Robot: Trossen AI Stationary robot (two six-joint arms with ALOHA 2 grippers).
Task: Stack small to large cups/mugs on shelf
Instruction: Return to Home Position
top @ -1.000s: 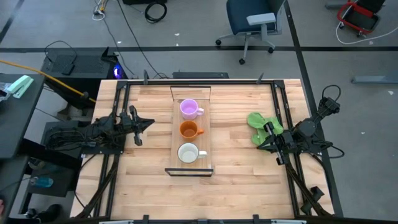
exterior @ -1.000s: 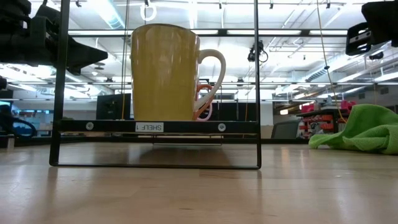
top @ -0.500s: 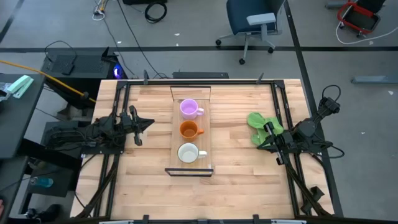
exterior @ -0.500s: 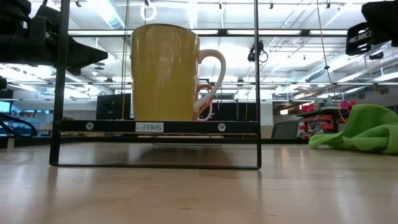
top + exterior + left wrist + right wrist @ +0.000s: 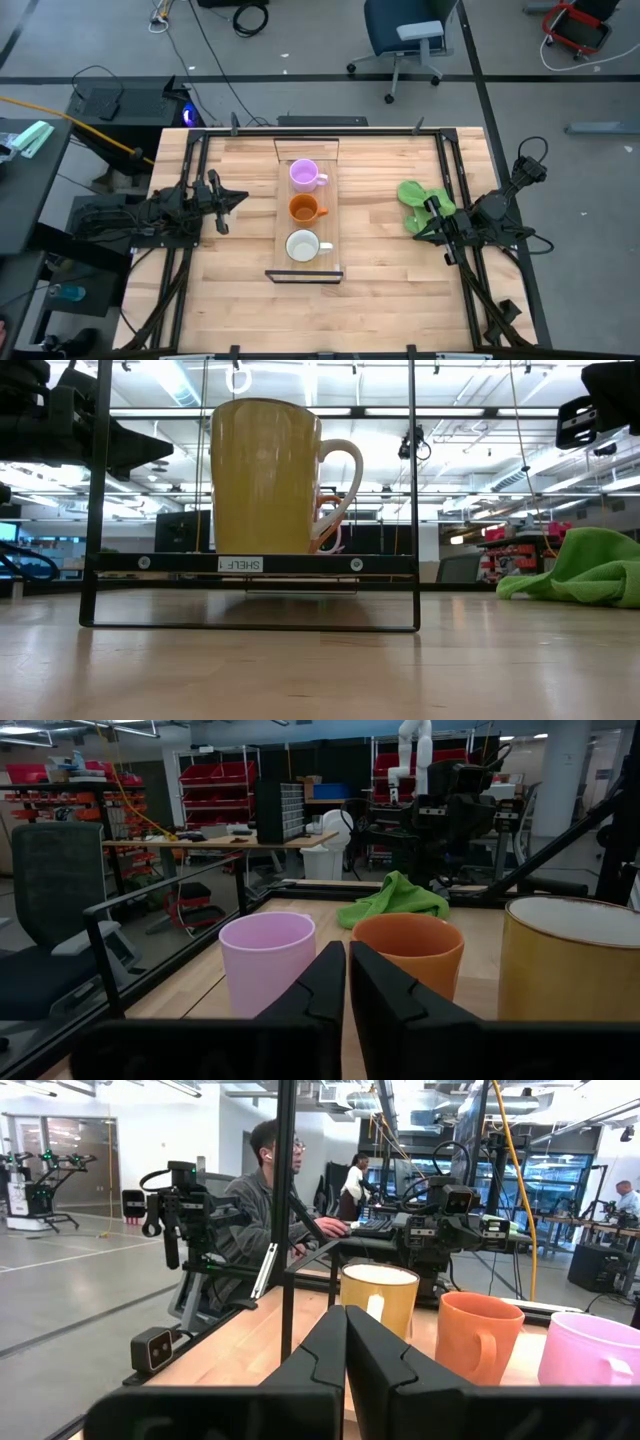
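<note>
Left claw [image 5: 228,199], fingers pressed together, sits at the left edge of the desk [image 5: 380,285] in the high view. Right claw [image 5: 428,216], likewise closed, sits at the right edge, by the crumpled green cloth [image 5: 412,192]. Three glossy round mugs stand in a column at frame centre on the narrow pale-wood shelf [image 5: 283,225], handles pointing right: purple mug [image 5: 304,174] uppermost, orange mug [image 5: 303,208] in the middle, yellow mug [image 5: 302,245] lowest. Thin black frames close the shelf's ends. Wide strips of plank desk separate it from each claw.

Bright overhead lights [image 5: 185,382], perhaps mild glare
</note>
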